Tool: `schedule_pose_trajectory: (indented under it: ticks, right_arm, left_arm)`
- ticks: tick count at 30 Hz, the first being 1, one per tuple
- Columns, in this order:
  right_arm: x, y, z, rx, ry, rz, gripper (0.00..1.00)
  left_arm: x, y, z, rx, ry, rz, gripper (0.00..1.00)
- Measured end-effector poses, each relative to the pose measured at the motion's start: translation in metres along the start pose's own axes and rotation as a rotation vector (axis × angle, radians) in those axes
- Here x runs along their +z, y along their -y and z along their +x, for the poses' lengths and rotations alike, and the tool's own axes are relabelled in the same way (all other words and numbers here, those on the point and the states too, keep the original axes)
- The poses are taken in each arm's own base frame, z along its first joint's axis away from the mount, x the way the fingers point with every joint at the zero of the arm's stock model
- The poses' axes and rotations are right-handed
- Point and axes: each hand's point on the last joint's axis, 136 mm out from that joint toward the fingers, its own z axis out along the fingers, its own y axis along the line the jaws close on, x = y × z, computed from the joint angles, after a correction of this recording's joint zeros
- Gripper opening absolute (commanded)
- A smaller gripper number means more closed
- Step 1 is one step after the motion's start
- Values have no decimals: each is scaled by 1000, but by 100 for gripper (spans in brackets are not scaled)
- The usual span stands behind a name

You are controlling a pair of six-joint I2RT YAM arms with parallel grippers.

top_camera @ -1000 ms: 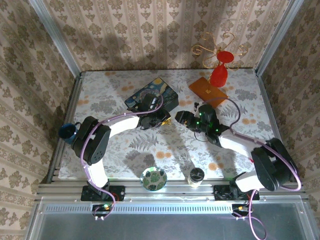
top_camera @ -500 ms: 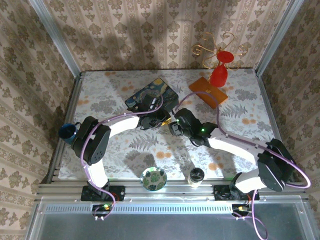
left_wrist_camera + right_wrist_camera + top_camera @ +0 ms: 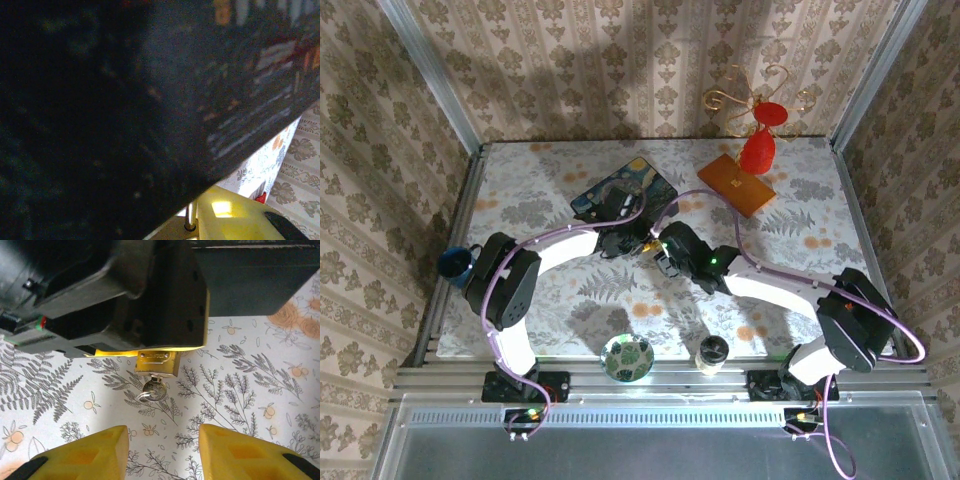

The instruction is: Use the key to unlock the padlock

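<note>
The small brass padlock [image 3: 156, 362] sticks out from under my left gripper [image 3: 628, 240], which is shut on it just above the flowered table. The key [image 3: 154, 390] sits in the keyhole, its round silvery head and a thin ring hanging toward my right gripper. That right gripper [image 3: 162, 450] is open, with its yellow fingers [image 3: 85, 455] either side of bare tablecloth a short way from the key and nothing between them. In the left wrist view a yellow finger [image 3: 235, 215] and the silvery shackle [image 3: 190, 216] show under the dark box.
The dark blue starry-painting box [image 3: 620, 190] lies right behind the left gripper. An orange board [image 3: 735, 183] with a red figure [image 3: 757, 150] stands at the back right. A blue cup [image 3: 455, 263], a green dish [image 3: 627, 357] and a small jar [image 3: 712, 352] sit along the table edges.
My right arm has turned its wrist and moved a little until its gripper faces the padlock and key. Its jaws have narrowed but stay apart. The left arm has not moved.
</note>
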Motion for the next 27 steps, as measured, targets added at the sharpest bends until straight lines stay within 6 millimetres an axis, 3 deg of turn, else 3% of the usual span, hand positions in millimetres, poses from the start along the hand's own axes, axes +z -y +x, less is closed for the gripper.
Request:
schedule_pose_trajectory:
  ticks: [6,13,16,22,27]
  right_arm:
    - [11,-8,9,-113,-25,21,43]
    - [16,-10,9,-66,-27,-13,43]
    - [12,-11,5,53,-4,-99,43]
    - [4,11,-3,468,45,-306,41]
    - [2,-10,-2,627,19,-457,36]
  left_arm:
    - [-1,-3,1,-8,-10,-11,0]
    - [-1,-3,1,-9,-12,-9,0]
    - [-1,-3,1,-9,-12,-9,0]
    - [-1,-3,1,-9,-13,-9,0]
    - [-1,-3,1,-9,-14,-8,0]
